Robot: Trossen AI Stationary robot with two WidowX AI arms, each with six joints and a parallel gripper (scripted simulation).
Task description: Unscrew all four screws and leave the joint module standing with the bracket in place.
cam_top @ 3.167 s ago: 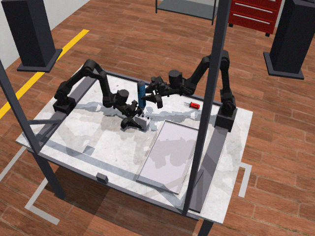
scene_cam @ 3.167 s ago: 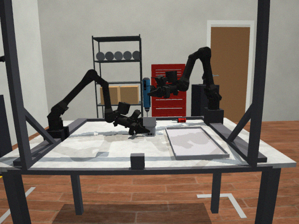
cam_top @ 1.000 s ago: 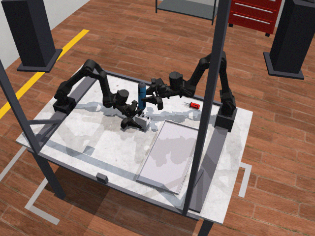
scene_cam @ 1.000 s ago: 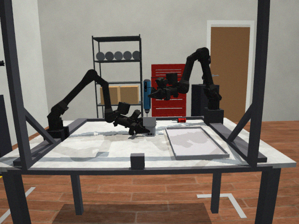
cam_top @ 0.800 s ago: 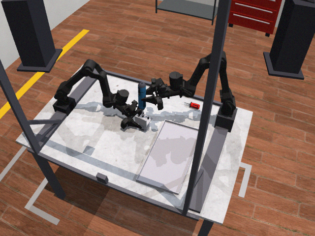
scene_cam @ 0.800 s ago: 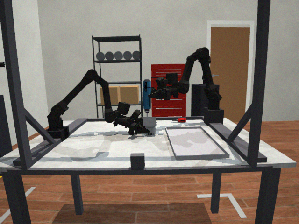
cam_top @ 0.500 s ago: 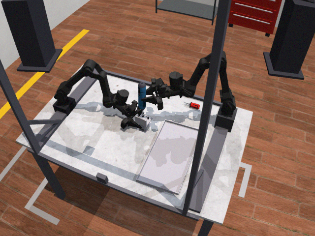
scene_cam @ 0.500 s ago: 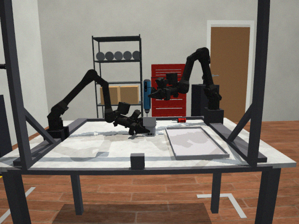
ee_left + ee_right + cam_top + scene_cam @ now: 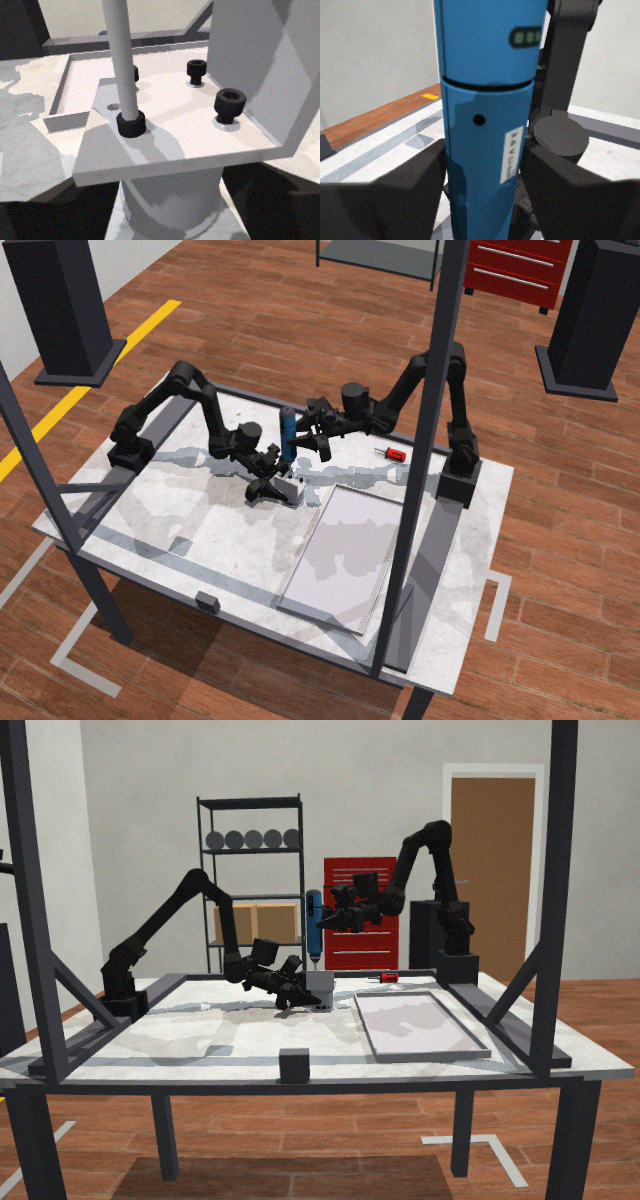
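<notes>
Screwdriver [image 9: 288, 446] [image 9: 314, 926] [image 9: 121, 60] [image 9: 482, 135] pinched upright in my right gripper [image 9: 293, 434] [image 9: 320, 917] [image 9: 482, 145] must press squarely down — my left gripper [image 9: 286, 481] [image 9: 312, 989] [image 9: 169, 155] clamps the joint module [image 9: 295, 499] [image 9: 326, 999] [image 9: 172, 195].

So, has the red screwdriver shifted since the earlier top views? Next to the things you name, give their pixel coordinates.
No, the red screwdriver [image 9: 396, 454] [image 9: 389, 977] lies where it did, judged against the tray [image 9: 369, 495] [image 9: 434, 1055].
</notes>
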